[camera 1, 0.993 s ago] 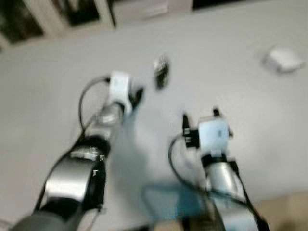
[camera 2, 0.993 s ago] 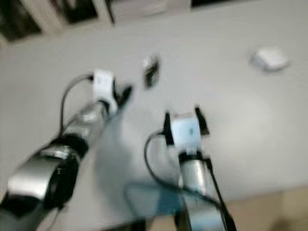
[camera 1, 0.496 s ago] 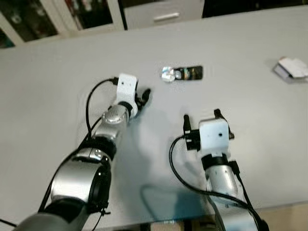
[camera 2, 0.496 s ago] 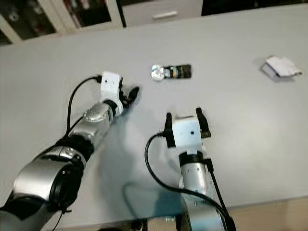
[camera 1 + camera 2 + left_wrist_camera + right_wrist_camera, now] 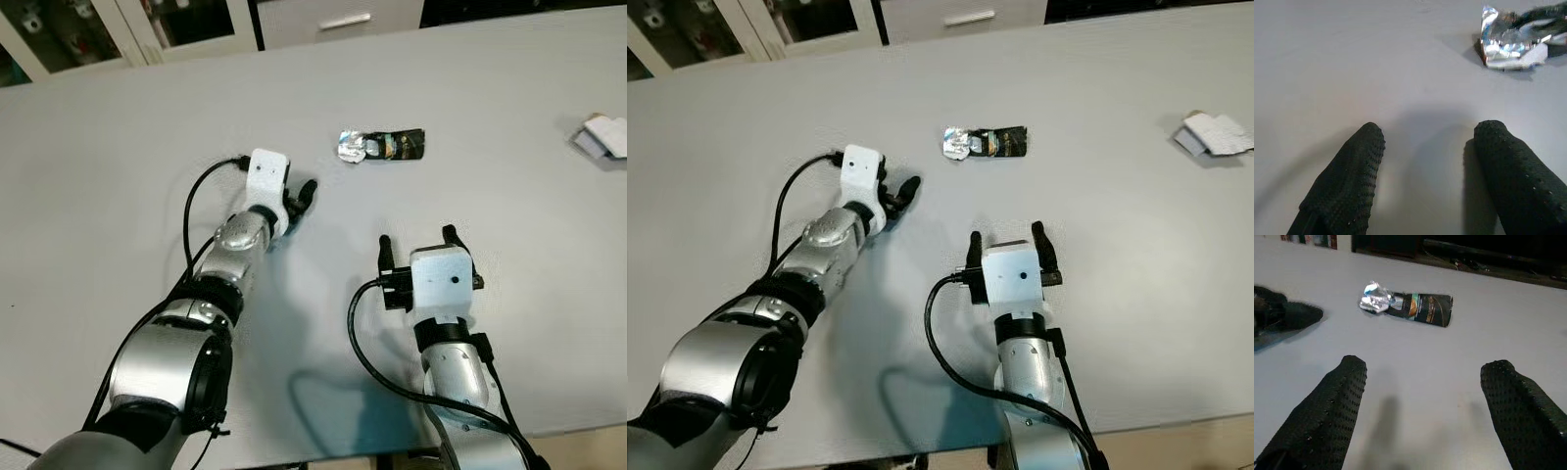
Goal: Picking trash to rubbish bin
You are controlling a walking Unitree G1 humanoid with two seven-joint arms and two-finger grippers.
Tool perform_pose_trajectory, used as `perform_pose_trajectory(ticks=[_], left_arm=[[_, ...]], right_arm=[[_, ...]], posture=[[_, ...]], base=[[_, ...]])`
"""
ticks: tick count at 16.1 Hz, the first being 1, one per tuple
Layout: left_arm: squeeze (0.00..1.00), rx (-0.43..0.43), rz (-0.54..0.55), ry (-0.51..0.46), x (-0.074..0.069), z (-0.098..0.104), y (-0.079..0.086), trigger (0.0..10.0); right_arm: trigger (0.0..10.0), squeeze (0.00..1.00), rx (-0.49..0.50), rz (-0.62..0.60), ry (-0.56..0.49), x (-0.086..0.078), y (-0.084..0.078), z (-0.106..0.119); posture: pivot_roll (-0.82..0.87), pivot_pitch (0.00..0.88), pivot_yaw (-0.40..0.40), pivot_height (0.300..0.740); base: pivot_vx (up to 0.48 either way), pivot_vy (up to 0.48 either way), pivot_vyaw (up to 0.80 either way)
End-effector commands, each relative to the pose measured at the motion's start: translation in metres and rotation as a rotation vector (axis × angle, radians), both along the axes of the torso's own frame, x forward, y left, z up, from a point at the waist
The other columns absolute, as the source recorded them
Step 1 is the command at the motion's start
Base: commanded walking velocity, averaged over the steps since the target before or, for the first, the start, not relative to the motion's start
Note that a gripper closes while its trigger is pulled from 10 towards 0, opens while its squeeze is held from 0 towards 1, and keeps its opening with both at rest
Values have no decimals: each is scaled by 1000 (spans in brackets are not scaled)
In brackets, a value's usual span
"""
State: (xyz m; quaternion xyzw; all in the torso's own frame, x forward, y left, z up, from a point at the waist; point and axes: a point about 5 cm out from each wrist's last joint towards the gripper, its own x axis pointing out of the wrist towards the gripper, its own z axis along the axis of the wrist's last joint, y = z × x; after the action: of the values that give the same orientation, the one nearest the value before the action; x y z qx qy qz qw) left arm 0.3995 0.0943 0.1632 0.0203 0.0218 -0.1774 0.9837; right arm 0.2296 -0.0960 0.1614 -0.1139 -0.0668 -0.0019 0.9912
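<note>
The left end effector (image 5: 306, 192) lies low over the pale grey worktop (image 5: 118, 147), its two black dotted fingers (image 5: 1347, 183) spread apart with nothing between them and bare surface under the gap. It is angled toward the crumpled dark snack wrapper with a shiny silver foil end (image 5: 380, 145), which lies flat on the worktop just beyond and to the robot's right of the fingertips, near but not touching. In the left wrist view the silver end of the wrapper (image 5: 1513, 44) sits ahead of the fingers, off toward one side.

The right end effector (image 5: 416, 239) is also held over the worktop, nearer the robot's body, its black fingers (image 5: 1332, 406) wide apart and holding nothing. The wrapper is well ahead of it; in the right wrist view it lies lengthwise across the gap, silver end toward the left arm's fingertips, which show as a dark shape at the edge.

Both silver arms reach forward from the bottom of the eye views, each with a white wrist housing and a looping black cable.

Far off on the robot's right, near the worktop's edge, lies a small folded white piece of paper (image 5: 605, 135). Beyond the far edge of the worktop stand white cabinets with glass doors (image 5: 147, 24) and a white drawer front (image 5: 338, 20).
</note>
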Motion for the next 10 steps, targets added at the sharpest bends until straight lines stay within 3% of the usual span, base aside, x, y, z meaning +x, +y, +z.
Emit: perform_pose_trajectory(ticks=[1,3,5,10], left_arm=[[0,-22,-19,-7,0,3,-5,10000],[0,-52,-49,-20,1,9,-13,10000],[0,-75,-142,-58,0,21,-34,10000],[0,-75,-157,-70,-3,21,-45,10000]], right_arm=[[10000,0,35,-12,9,-6,5,1],[10000,0,42,-27,9,-9,3,2],[10000,0,43,-37,19,-13,4,0],[10000,0,41,-39,26,-17,4,0]], posture=[[-81,275,137,740],[-94,283,141,740],[-111,294,145,740],[-128,305,136,740]], base=[[0,0,0],[0,0,0],[0,0,0],[0,0,0]])
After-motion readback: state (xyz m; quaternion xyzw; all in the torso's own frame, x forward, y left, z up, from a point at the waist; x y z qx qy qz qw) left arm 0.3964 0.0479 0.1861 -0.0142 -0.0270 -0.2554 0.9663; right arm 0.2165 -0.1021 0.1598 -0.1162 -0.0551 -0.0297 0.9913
